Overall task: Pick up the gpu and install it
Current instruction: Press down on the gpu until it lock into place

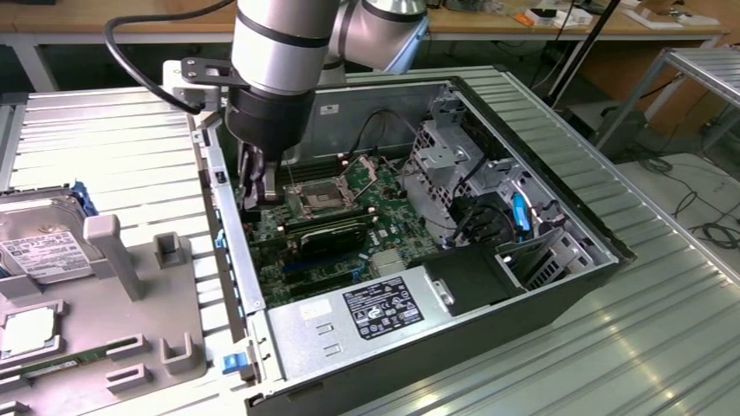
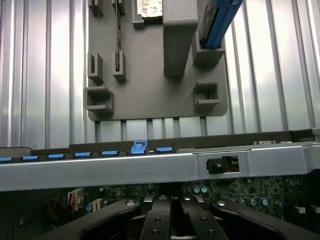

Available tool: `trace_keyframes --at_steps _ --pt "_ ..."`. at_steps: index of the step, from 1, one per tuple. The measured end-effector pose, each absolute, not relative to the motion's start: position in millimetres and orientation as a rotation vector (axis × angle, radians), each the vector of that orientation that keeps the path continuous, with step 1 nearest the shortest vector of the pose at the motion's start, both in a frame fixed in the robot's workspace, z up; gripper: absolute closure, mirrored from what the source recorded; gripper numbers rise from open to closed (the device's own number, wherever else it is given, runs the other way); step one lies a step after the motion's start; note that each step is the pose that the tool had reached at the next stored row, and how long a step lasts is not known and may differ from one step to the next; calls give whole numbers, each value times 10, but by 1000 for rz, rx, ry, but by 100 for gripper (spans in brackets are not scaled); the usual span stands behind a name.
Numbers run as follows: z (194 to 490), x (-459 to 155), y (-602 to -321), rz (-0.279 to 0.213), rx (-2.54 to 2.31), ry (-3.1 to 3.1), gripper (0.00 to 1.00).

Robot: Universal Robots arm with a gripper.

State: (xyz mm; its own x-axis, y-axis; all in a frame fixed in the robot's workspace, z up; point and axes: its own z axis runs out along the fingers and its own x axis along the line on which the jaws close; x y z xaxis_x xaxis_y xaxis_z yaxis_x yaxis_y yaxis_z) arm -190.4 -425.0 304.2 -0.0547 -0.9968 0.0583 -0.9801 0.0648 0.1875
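- The ribbed metal desk [image 1: 647, 286] carries the open computer case [image 1: 235, 260] and, on the exterior view's left, a grey parts holder [image 1: 127, 312].
- Inside the case, the motherboard [image 1: 387, 204] lies flat and faces up at you.
- What you should take for the gpu [image 1: 329, 227] is the long dark card across the board, just on the near side of the processor socket. I judge it to be sitting in a slot, not loose.
- Its long axis runs from the exterior view's left to its right, with the right end slightly farther away.
- Your gripper [image 1: 256, 195] hangs inside the case against the left wall, just off the card's left end and a little beyond it.
- In the wrist view the gripper [image 2: 171, 222] is clenched tight. Nothing is pinched between its tips.
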Motion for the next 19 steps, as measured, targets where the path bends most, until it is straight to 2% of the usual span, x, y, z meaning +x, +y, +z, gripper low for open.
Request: trace_keyframes --at_steps 4,15,19 --pt "3041 -1903 -4253 -142 2031 -2158 89" --pt "3026 -1905 -4256 -90 2000 -2135 89" --pt "3018 -1905 -4241 -91 2000 -2137 89"
